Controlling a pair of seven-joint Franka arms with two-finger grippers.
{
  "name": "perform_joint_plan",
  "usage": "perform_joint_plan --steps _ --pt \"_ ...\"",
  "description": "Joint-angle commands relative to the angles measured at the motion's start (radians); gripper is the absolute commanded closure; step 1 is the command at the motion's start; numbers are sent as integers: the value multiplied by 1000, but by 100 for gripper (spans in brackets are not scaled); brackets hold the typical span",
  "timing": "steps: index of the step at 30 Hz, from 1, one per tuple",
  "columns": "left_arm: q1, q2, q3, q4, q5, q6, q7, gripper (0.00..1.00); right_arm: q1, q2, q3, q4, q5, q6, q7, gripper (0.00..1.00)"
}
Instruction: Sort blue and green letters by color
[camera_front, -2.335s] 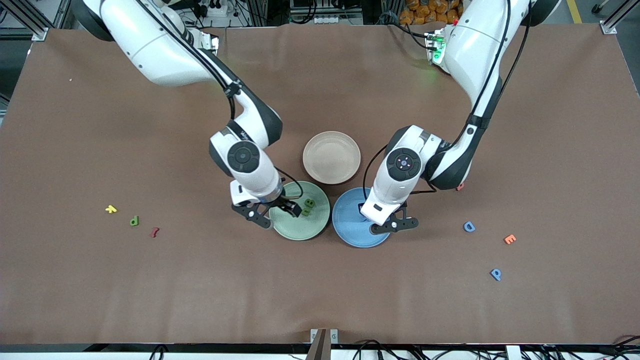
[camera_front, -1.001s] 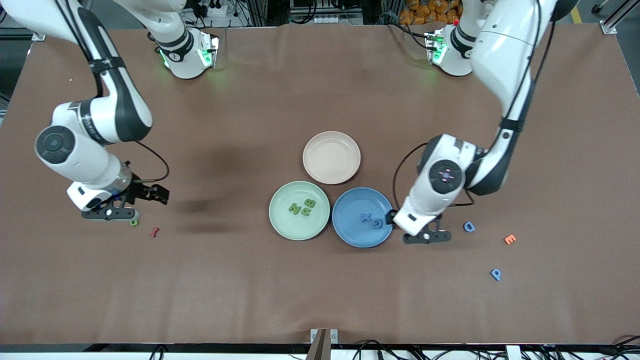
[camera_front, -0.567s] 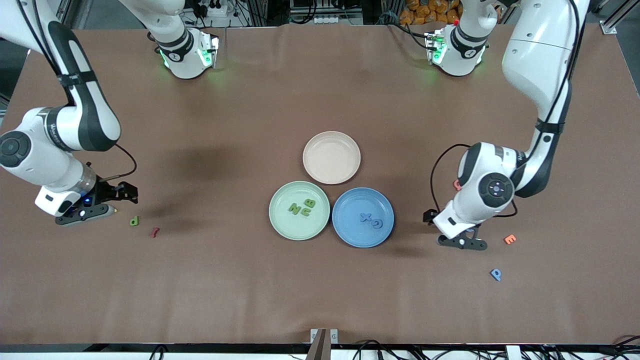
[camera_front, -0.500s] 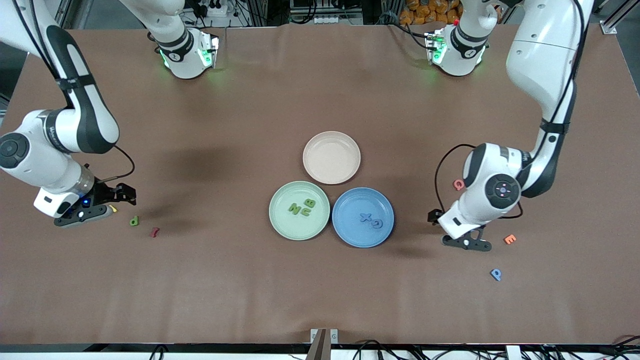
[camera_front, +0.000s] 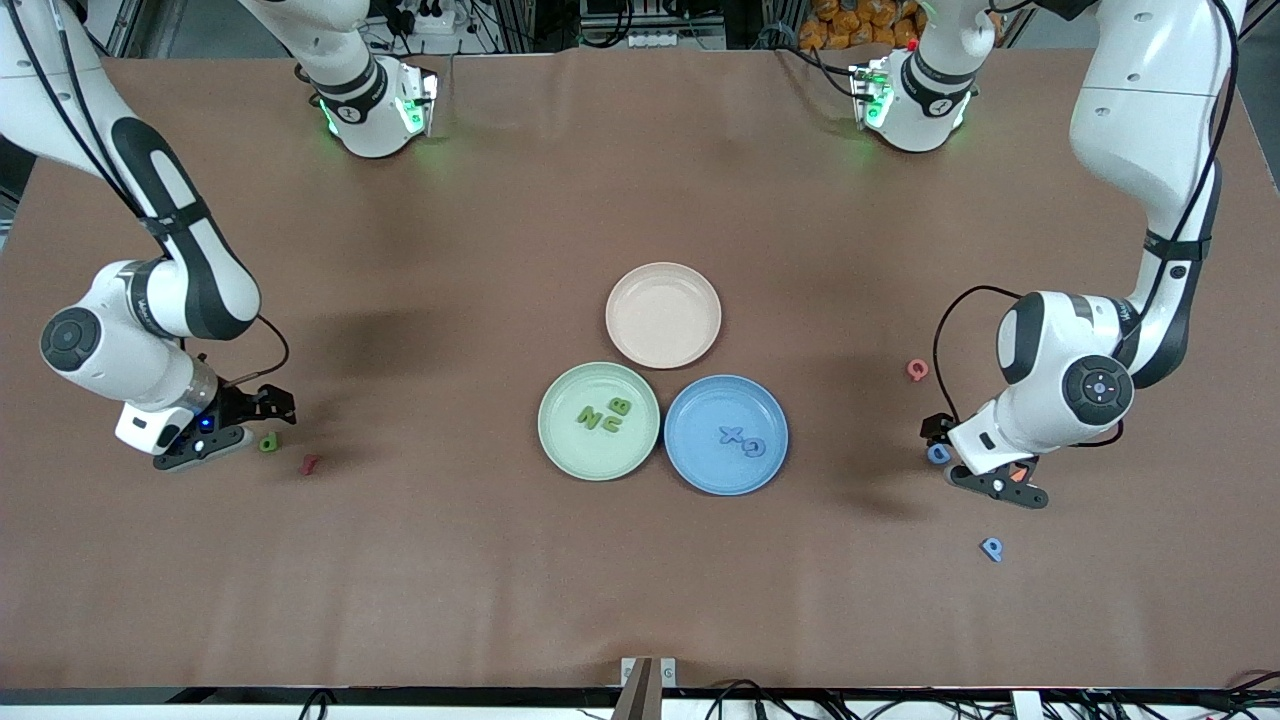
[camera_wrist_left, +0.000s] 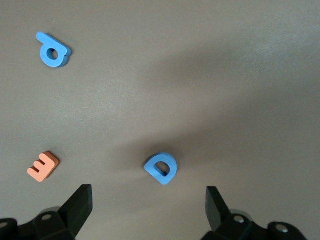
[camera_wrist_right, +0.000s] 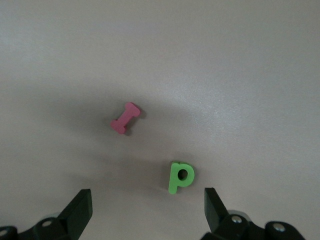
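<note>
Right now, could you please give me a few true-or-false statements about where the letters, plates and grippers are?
1. The green plate holds three green letters. True.
2. The blue plate holds four blue letters. False: only two, an X and a G.
3. The left gripper is open over the blue D. True.
4. The right gripper is shut on the green P. False: it is open and the P lies on the table.
5. The beige plate is empty. True.
</note>
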Motion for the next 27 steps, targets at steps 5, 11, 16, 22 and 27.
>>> perform_joint_plan --steps 5,11,16,22,27 --pt "-7 15 -3 -20 12 76 1 0 22 70 -26 91 5 -20 -14 11" --pt "-7 28 -3 -26 11 106 -6 0 49 104 -53 151 3 -86 -11 18" --pt "9 17 -4 -109 0 231 -8 0 55 110 -62 152 -18 -88 -8 21" --pt "15 3 -4 -138 -2 264 -6 0 65 123 -81 155 -32 -84 -6 26" --pt "15 -6 -4 -158 -2 267 -6 0 68 126 -84 155 -44 -84 -6 32"
